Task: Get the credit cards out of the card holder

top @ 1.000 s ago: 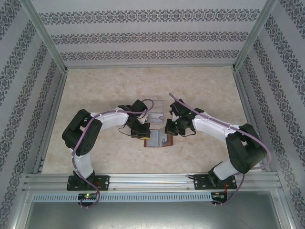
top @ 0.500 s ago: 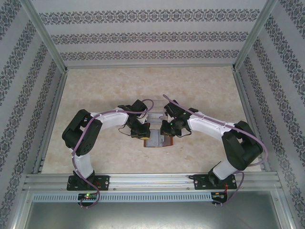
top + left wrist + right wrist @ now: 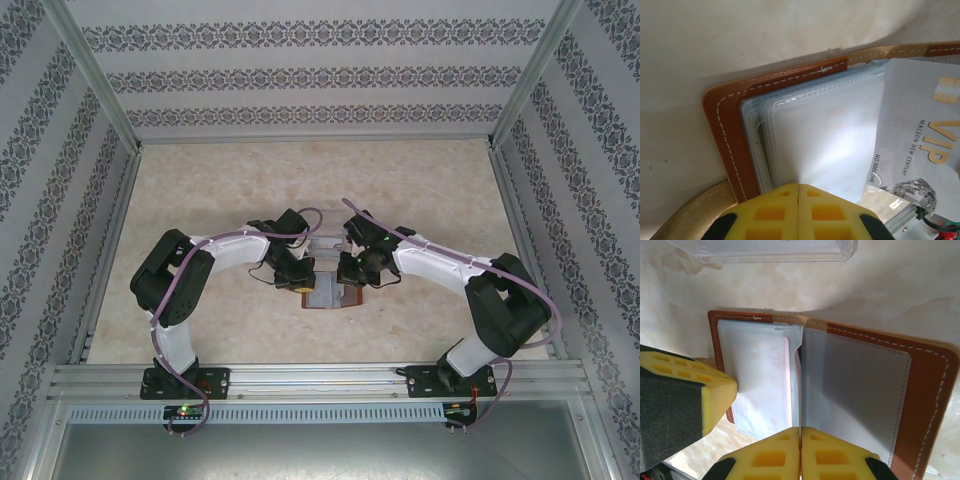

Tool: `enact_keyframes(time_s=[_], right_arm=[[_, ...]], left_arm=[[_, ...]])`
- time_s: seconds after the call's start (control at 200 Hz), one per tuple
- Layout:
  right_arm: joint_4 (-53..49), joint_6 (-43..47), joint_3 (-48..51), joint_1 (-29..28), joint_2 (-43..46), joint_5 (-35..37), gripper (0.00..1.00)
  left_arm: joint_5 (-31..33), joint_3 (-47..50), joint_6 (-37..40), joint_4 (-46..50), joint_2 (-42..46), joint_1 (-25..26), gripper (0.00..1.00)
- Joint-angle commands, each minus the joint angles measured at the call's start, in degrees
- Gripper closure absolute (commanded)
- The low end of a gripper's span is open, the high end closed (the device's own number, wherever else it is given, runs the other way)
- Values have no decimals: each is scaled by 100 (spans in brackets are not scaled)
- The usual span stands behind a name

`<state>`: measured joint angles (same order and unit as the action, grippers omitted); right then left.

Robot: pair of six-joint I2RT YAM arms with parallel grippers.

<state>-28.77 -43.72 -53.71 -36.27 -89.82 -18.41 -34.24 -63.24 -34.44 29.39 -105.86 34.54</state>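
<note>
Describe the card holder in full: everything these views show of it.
The card holder lies open and flat on the marbled table. It is reddish-brown leather with white stitching and a tan strap. Inside are translucent bluish-grey sleeves; a pale VIP card with a gold chip shows among them. The left gripper and right gripper, both shut, meet the sleeves' edges.

Top view: bright, even, diffuse light. Worktop (image 3: 200, 190) pale, with soft short shadows under arms. Sharp focus, slight bend at frame edges.
Left wrist view: white glare patch washes out sleeves (image 3: 825, 130). Print on card (image 3: 920, 135) crisp. Left tool (image 3: 799, 195) at bottom edge soft, out of focus.
Right wrist view: grey shadow across worktop beside card holder (image 3: 932, 390). Clear tray (image 3: 790, 250) glints. Right tool (image 3: 800, 440) blurred.
</note>
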Motion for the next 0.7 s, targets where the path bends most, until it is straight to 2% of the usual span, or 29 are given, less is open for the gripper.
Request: enact_keyframes(time_s=[0.0,0.425,0.52,0.694], right_arm=[[-140,-40,15,-55,131,118,92],[-530,203,-266,-46,314,260,94],[-658,625,-433,-46,293,190,94],[-1049,1936,-857,-79,122,-154,98]], left_arm=[[210,-105,165,371,94,74,91],[458,-199,156,446,505,53,86],[525,-109,148,389,564,2,85],[654,97,164,337,663,-105,86]])
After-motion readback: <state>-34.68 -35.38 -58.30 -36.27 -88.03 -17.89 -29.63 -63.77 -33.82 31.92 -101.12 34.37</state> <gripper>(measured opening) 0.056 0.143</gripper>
